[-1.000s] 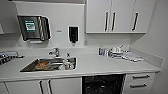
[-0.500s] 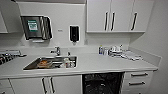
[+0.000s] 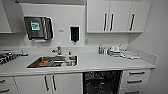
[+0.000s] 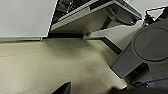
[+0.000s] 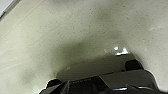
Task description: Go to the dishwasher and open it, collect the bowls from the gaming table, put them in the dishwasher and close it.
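Ahead, the dishwasher (image 3: 102,82) stood open under the white counter (image 3: 105,63), its dark racks showing between the cabinet doors (image 3: 48,83) and the drawers (image 3: 135,81), with the sink (image 3: 52,61) farther along. From the left wrist, its lowered door (image 4: 95,17) hung above pale floor (image 4: 50,65); whether either gripper was released or clenched, I cannot tell.

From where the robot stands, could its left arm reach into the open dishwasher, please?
Probably yes: the dishwasher stands open ahead, its lowered door close by in the left wrist view, with bare floor between.
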Controlling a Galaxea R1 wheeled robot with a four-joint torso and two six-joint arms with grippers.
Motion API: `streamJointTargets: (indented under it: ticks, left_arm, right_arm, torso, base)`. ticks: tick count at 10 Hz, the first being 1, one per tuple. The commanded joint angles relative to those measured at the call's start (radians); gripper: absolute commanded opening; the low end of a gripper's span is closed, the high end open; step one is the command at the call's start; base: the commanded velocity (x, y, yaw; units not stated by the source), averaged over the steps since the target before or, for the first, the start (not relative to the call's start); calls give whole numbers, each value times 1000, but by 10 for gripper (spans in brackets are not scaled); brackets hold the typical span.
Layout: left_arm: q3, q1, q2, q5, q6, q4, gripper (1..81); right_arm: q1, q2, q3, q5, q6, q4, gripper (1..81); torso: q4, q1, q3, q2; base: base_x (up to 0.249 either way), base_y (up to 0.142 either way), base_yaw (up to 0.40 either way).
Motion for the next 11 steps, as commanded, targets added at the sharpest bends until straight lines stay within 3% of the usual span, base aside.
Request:
streamJointTargets:
  ticks: [1,2,5,9,11]
  left_arm:
    - [-24,-55,-28,8,-4,-5,811]
    - [-24,-55,-22,18,-4,-5,811]
    - [-22,-52,21,119,-17,-7,811]
    - [-22,-38,95,316,-206,-4,811]
    - [-21,-29,131,416,-275,-2,811]
  right_arm:
    - [118,-12,-3,-38,-7,-1,811]
    - [103,-12,-9,-32,-8,-38,811]
    - [15,-28,-20,118,-97,-172,811]
    - [-100,-32,-127,275,-273,-183,811]
    - [-152,-29,-187,343,-321,-178,811]
  torso:
    - [0,0,0,0]
    - [0,0,0,0]
    - [0,0,0,0]
    - [0,0,0,0]
    - [0,0,0,0]
  base:
    - [0,0,0]
    - [0,0,0]
    - [0,0,0]
    - [0,0,0]
    - [0,0,0]
